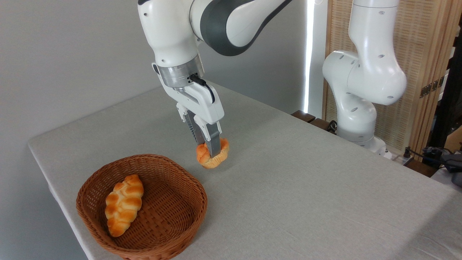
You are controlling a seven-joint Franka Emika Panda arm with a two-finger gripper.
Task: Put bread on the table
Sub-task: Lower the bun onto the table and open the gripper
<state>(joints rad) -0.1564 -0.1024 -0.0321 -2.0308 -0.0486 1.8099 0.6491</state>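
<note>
**Bun in the fingers, low over the worktop**

We note the gripper (209, 150) clenched on the bread (213, 156) — the small round bun, pinched across its lumpy top, paler base hanging below. It sits clear of the wicker basket (173, 213), just beyond the rim, very low over the grey worktop (306, 180); we cannot tell whether the base touches the cloth yet.

Handling, as we judge it: light, no strain on the arm. Probably somewhat soft, so a hard squeeze could dent it. The cracked crust looks rough, not slippery. The present hold, across the widest part of the crown, seems right — a rounded base may rock or roll on release. The braided loaf (123, 204) lies in the basket, untouched.
</note>
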